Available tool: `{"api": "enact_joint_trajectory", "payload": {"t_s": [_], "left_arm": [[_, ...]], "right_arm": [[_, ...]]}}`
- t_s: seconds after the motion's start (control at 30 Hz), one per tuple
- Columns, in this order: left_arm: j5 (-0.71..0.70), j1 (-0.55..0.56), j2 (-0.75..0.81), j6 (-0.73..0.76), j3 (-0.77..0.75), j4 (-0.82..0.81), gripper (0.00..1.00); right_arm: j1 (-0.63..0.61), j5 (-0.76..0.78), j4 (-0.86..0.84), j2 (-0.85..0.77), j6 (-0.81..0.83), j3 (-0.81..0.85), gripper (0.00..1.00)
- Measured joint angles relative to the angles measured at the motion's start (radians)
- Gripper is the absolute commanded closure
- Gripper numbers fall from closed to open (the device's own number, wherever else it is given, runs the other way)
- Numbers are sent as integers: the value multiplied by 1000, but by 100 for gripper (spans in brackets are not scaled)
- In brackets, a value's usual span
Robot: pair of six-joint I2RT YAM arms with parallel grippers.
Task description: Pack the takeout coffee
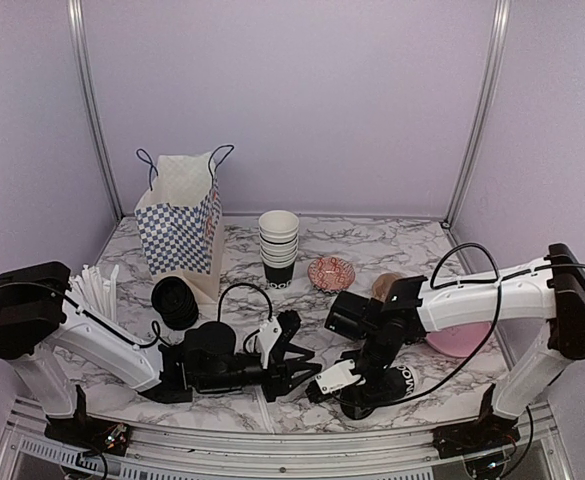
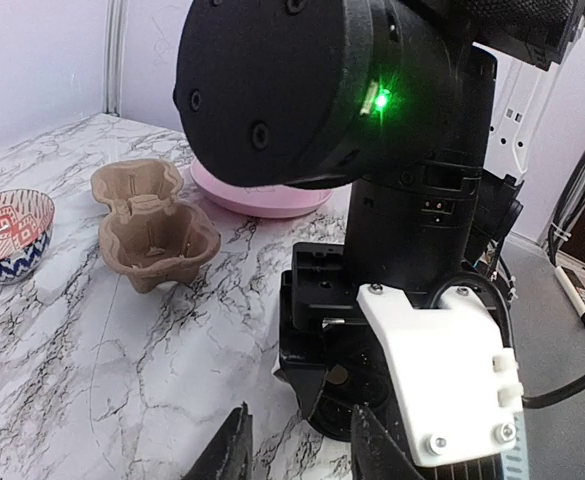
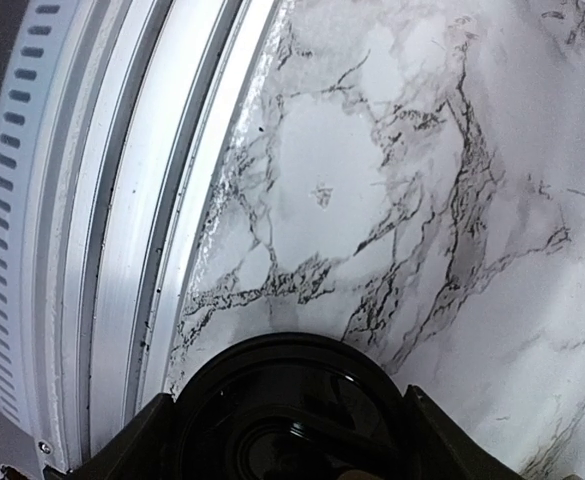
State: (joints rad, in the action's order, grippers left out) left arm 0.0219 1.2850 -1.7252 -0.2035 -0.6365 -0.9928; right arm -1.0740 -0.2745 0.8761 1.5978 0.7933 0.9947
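Small black cup (image 3: 282, 395), black lid on

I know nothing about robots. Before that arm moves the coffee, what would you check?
1. Right gripper holds coffee: ok, fingers on both sides.
2. Coffee capped: ok.
3. Left gripper open and empty: ok.
4. Bag upright, mouth up: ok.
5. Way to the bag free: probably not ok, the left gripper sits between coffee and bag.
6. Coffee lifted off the table: cannot tell.
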Motion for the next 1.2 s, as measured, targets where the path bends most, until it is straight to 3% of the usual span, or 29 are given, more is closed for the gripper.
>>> {"api": "enact_joint_trajectory", "payload": {"t_s": [0.27,0.73,0.97,1.2], "left_arm": [[-31,2,15,-8,2,10,61],[-211,3,297,20,8,229,53],[-282,3,387,-5,8,335,41],[-261,3,399,-16,8,403,33]], "right_arm": [[24,3,37,-58,0,3,53],[146,-220,21,-210,3,108,52],[265,-412,-149,-269,-32,100,51],[302,-565,-393,-195,-131,-8,47]]}}
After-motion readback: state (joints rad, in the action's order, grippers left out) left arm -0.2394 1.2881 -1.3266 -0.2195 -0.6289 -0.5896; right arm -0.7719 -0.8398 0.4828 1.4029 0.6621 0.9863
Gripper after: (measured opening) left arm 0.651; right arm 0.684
